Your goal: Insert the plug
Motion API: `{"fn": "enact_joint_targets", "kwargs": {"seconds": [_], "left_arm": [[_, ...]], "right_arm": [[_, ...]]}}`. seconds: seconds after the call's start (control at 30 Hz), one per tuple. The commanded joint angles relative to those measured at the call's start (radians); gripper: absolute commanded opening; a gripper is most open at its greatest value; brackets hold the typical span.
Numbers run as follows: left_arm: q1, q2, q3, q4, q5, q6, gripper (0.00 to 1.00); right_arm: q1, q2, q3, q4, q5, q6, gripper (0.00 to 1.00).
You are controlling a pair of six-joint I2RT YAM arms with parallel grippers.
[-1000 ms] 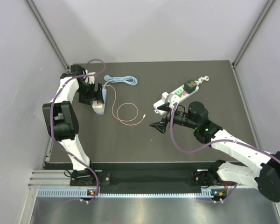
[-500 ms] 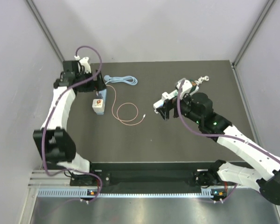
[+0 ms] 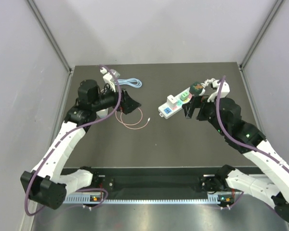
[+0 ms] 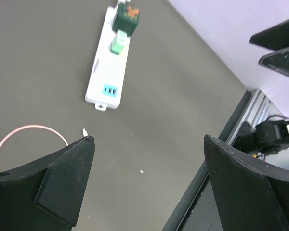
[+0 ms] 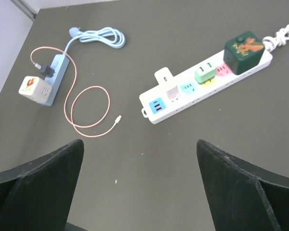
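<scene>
A white power strip lies at the back right and carries a dark green cube adapter and a green plug. It also shows in the top view and the left wrist view. A pink cable coils left of it, and its loose white connector lies on the mat. The cable runs to a small light blue strip, which holds a white cube charger. My left gripper is open and empty above the pink loop. My right gripper is open and empty just right of the white strip.
A light blue cord is coiled at the back left. The dark mat is bounded by grey walls on three sides. A metal rail runs along the near edge. The white strip's own cord is bundled at the back right.
My left arm has swung from the far left corner towards the centre, over the pink cable. My right arm has pulled back to the right, uncovering the white strip. Both stay open.
</scene>
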Motion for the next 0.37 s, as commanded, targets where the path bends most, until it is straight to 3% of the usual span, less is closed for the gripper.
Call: {"fn": "enact_joint_targets", "kwargs": {"seconds": [0.0,0.33], "left_arm": [[0.0,-0.054,-0.002,0.122,0.003,-0.036,0.99],[-0.001,-0.09,-0.004,0.073,-0.009,-0.013,0.99]], "right_arm": [[-0.001,-0.052,0.009,-0.004,0.05,-0.03,1.0],[-0.001,-0.104,-0.053,0.084,0.047,-0.065,1.0]]}}
